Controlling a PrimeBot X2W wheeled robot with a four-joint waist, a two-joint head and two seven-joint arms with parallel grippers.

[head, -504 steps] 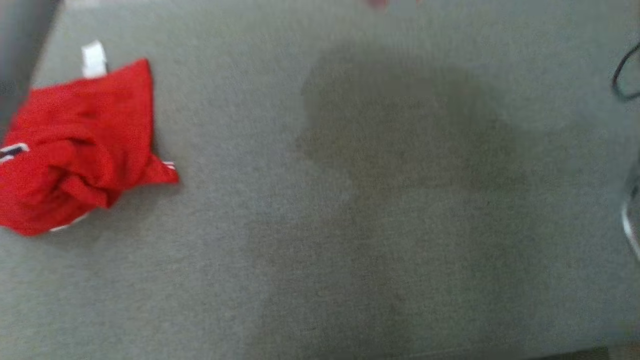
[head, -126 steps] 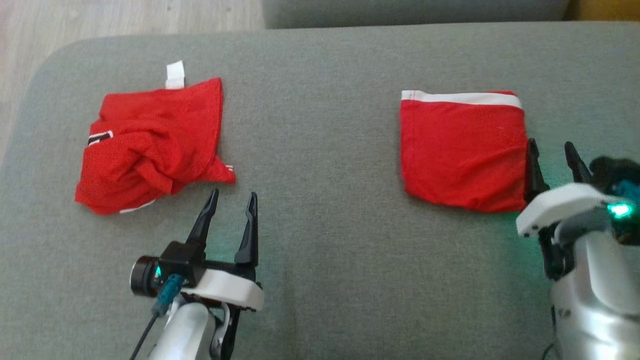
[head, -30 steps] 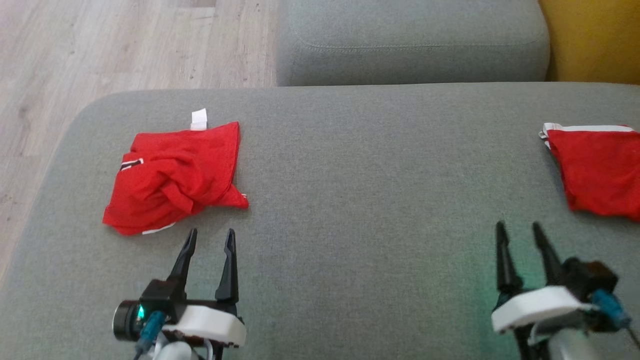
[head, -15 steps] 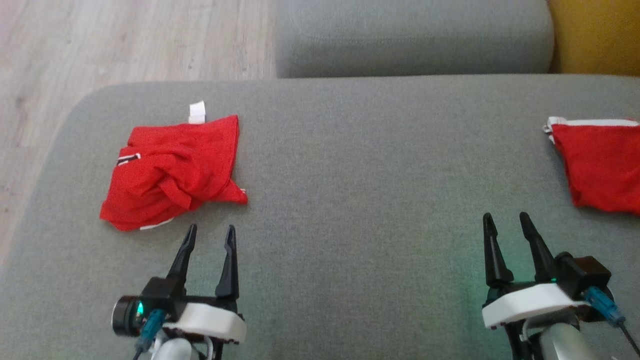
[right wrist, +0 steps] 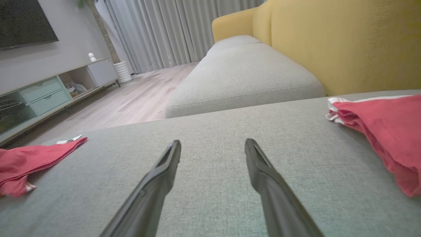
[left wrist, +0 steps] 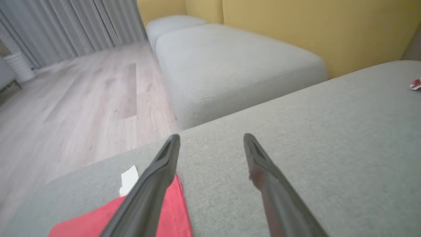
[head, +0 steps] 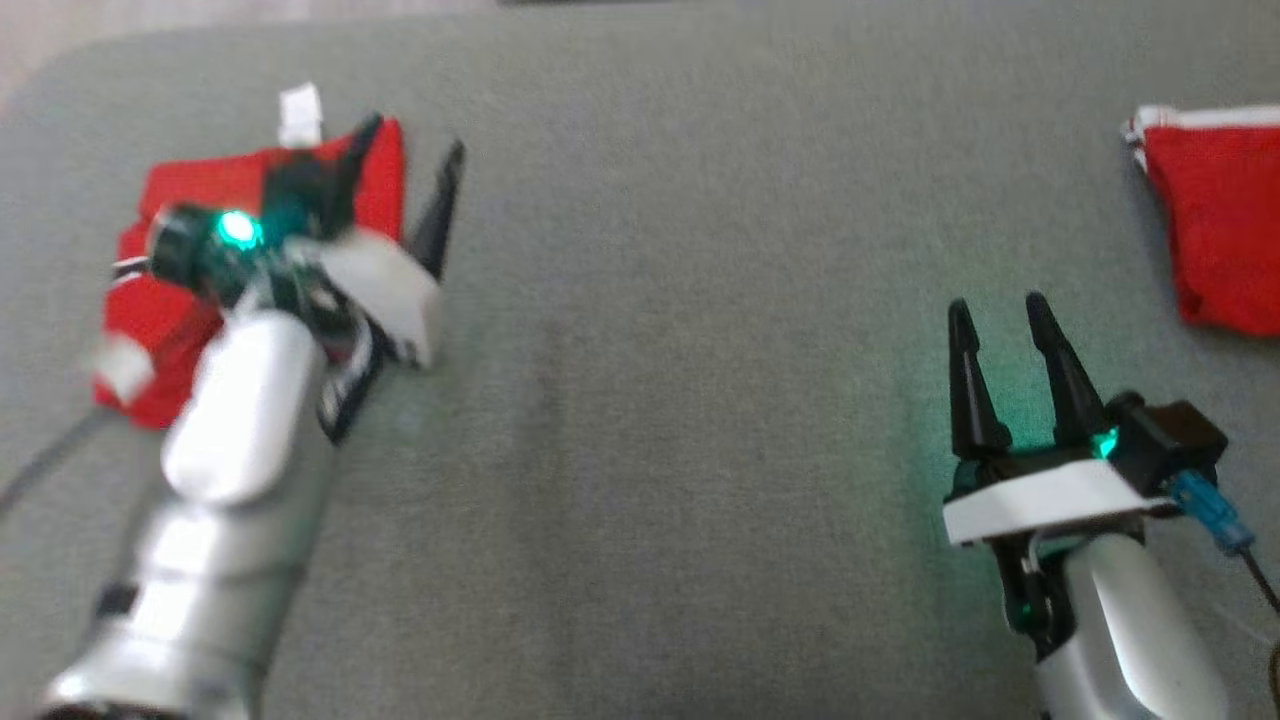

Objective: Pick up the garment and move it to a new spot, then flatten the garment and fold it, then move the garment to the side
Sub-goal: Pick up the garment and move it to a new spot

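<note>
a grey sofa cushion (head: pixel 680 350) is seen from above, with motion blur on the left side. at the far left, a crumpled red garment (head: pixel 150 310) is spread on the cushion, partly covered by the pale left forearm. a small white tag (head: pixel 298 102) is seen just beyond the garment's far edge, ahead and to the left of the left gripper (head: pixel 412 138). this gripper is released, its two dark fingers spread apart and nothing held between them. its left finger is placed over the garment's right edge, and its right finger over bare cushion just beside the cloth. whether the cloth is touched cannot be told.

in the left wrist view, the same gripper (left wrist: pixel 211 137) is shown with a clear gap. the garment (left wrist: pixel 177 217) is seen under the left finger, with the tag (left wrist: pixel 129 179) just to that finger's left. a wooden floor (left wrist: pixel 65 108) is seen beyond.

bare cushion is seen across the middle. at the lower right, the right gripper (head: pixel 997 303) is held over it, also released and empty, well apart from the crumpled garment. a folded red garment (head: pixel 1220 240) with a white band is laid ahead and to the right of it, not touched.

in the right wrist view, the right gripper (right wrist: pixel 212 141) is flanked by the crumpled garment (right wrist: pixel 29 158) far to its left and the folded one (right wrist: pixel 381 125) near its right.
</note>
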